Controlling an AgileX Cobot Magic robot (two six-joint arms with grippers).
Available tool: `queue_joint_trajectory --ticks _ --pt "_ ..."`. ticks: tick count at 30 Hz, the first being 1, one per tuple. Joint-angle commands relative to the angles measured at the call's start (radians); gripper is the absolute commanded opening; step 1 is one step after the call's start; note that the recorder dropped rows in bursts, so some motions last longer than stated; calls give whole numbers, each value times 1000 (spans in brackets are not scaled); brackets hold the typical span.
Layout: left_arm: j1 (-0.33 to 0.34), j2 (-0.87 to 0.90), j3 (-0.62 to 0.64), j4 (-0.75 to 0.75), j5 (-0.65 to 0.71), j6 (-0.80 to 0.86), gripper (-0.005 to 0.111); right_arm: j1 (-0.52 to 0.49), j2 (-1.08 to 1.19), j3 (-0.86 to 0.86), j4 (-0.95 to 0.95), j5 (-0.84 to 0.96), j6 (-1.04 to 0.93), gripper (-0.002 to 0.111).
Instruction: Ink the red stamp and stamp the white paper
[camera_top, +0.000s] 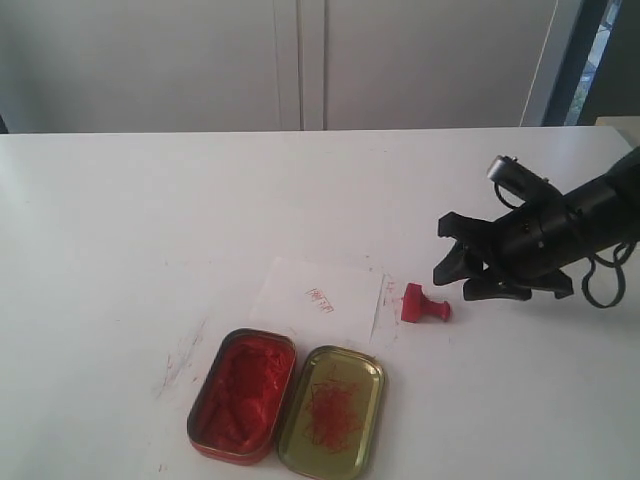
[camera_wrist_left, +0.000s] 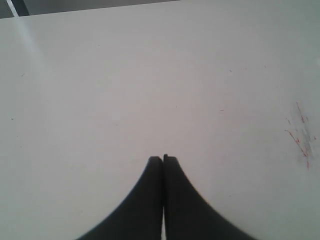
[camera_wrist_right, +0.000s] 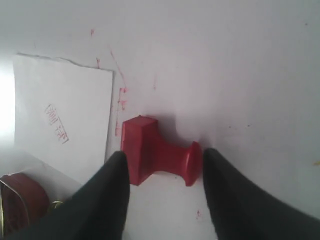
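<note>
Right tool (camera_top: 447, 256) half open, holding nothing, just beside red stamp (camera_top: 424, 304). Stamp on its side on tabletop (camera_top: 150, 220), beside white paper (camera_top: 345, 285). Paper bears red imprint (camera_top: 319, 298). Left tool (camera_wrist_left: 162, 159) closed, empty. Judgement: stamping done, next retract arm clear.

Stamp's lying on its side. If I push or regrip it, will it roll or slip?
The stamp lies on its side; its square base should stop rolling, though the round knob may let it pivot. It looks small, hard plastic, so probably light and apt to skid on the smooth table.
</note>
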Motion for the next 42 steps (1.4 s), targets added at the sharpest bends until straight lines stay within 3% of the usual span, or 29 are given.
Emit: queue_joint_trajectory --ticks 1,4,5,7,18,34,42 --pt "-9 -5 5 -1 -3 0 0 -11 -42 3 -66 -6 4 38" --pt "-9 -5 5 -1 -3 0 0 -11 -50 3 -86 25 6 25" --pt "-9 -5 5 -1 -3 0 0 -11 -57 3 -86 47 6 12" --pt "-9 -5 5 -1 -3 0 0 -11 -69 3 -89 54 6 0" --pt "-9 -5 5 -1 -3 0 0 -11 -101 7 -130 75 74 0" --pt "-9 -5 5 -1 -3 0 0 -11 -321 7 -718 22 588 0" --pt "-9 -5 5 -1 -3 0 0 -11 -445 16 -760 71 635 0"
